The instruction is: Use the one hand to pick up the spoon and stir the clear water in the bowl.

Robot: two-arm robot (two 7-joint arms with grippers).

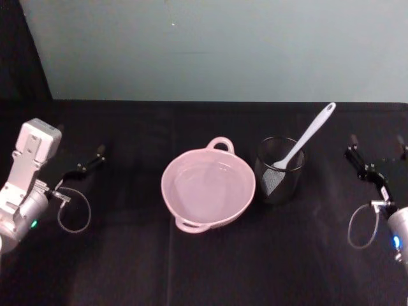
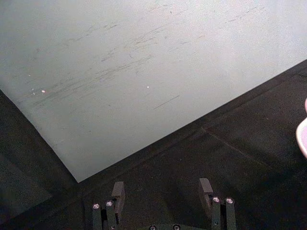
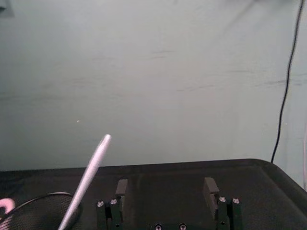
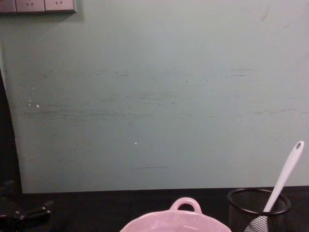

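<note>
The white spoon [image 1: 305,139] is being kept bowl-end down in the mesh cup [image 1: 278,170], centre-right of head view beside the pink bowl [image 1: 208,187], w/ handle angled toward the right gripper [image 1: 376,160], which is being held unclenched and empty, as is the left gripper [image 1: 89,160].

Chest view chops the pink bowl [image 4: 176,220] off at the bottom edge, so you only get its back rim and loop handle. The spoon [image 4: 285,183] has its scoop buried in the black mesh cup [image 4: 258,208], blurry through the wire. Water [image 1: 207,188] is barely there. Right claw [image 1: 376,162] runs off the head view's edge.
</note>
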